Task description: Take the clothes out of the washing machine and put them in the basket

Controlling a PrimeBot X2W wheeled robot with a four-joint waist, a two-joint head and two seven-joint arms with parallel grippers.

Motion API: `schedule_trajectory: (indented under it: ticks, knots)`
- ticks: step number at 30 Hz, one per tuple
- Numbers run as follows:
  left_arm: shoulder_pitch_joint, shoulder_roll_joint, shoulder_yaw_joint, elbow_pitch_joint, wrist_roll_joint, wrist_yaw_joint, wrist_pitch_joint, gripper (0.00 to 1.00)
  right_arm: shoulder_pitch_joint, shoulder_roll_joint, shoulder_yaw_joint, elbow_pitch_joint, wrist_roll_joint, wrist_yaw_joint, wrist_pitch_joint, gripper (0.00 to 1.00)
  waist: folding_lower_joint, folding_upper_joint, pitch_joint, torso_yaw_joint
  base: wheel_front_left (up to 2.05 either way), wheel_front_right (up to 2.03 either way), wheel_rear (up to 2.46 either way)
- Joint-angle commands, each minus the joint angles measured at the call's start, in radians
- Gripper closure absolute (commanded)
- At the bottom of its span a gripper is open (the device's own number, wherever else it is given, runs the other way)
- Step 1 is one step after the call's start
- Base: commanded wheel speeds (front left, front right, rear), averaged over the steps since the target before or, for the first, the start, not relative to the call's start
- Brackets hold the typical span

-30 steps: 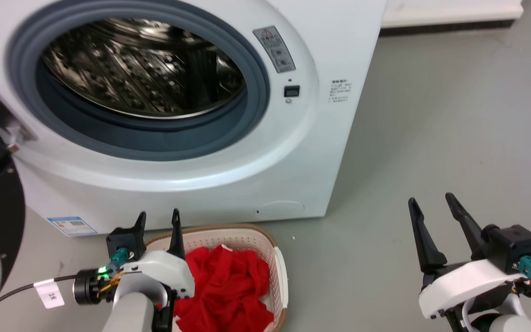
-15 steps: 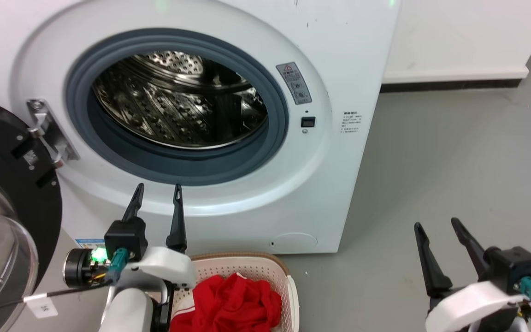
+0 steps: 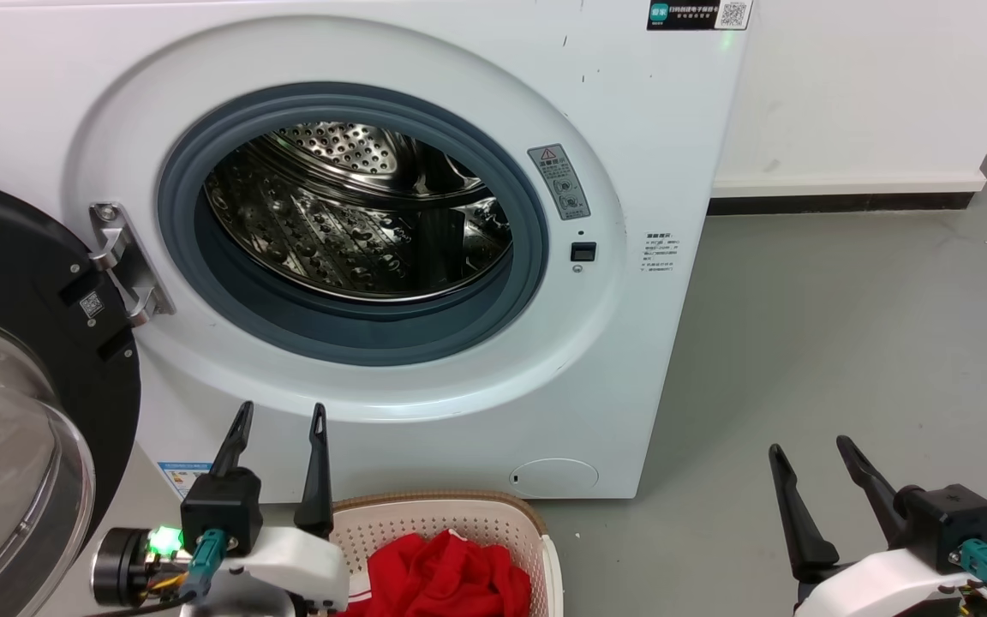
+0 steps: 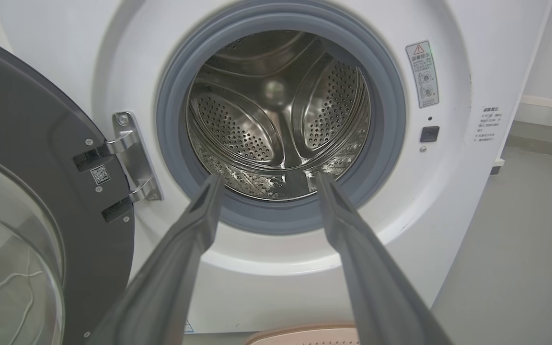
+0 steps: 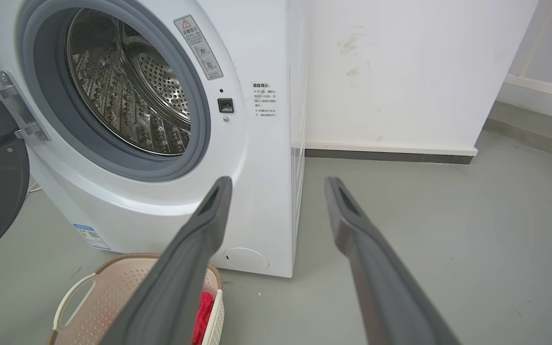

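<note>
Evidently the unloading is at its close: the clothes [image 3: 451, 578], a red bundle, lie inside the basket [image 3: 459, 501], which stands on the floor at 6 o'clock in the head view, just in front of the washing machine [image 3: 631, 128]. We see the drum [image 3: 356, 214], at 11 o'clock, bare of fabric wherever it shows, in the head view and in both wrist views; its lowest front edge is hidden behind the grey gasket. The door [image 3: 22, 300] stands swung open at 9 o'clock. The left pincer [image 3: 281, 410], at 7 o'clock, has its two fingers spread and grips nothing; its base overlaps the left end of the basket's rim, and we cannot tell whether they touch. The right pincer [image 3: 809, 446], at 4 o'clock and well apart from the basket over bare floor, is likewise spread and empty. We judge the step in hand to be a last check of the drum and a clean retreat. To do it well, we would sight the left wrist camera over the gasket lip onto the drum floor. We would also lift the left arm clear of the woven rim so the light basket is not nudged or tipped, and stay off the door at 9 o'clock.
</note>
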Motion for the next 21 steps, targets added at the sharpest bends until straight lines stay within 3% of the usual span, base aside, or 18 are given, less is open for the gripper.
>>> schedule_trajectory:
  ticks: [1, 21]
  knots:
    - [0.025, 0.005, 0.0, -0.021, 0.003, 0.007, 0.009, 0.0, 0.015, 0.002, 0.004, -0.006, -0.004, -0.001, 0.003, 0.0, 0.0001, -0.0001, -0.001, 0.002, 0.0, 0.0, 0.0]
    - [0.062, 0.024, -0.008, -0.08, -0.018, 0.021, 0.06, 0.0, 0.004, 0.002, 0.009, -0.006, 0.01, -0.001, 0.001, 0.0, 0.0001, -0.0001, 0.004, 0.001, 0.0, 0.0, 0.0]
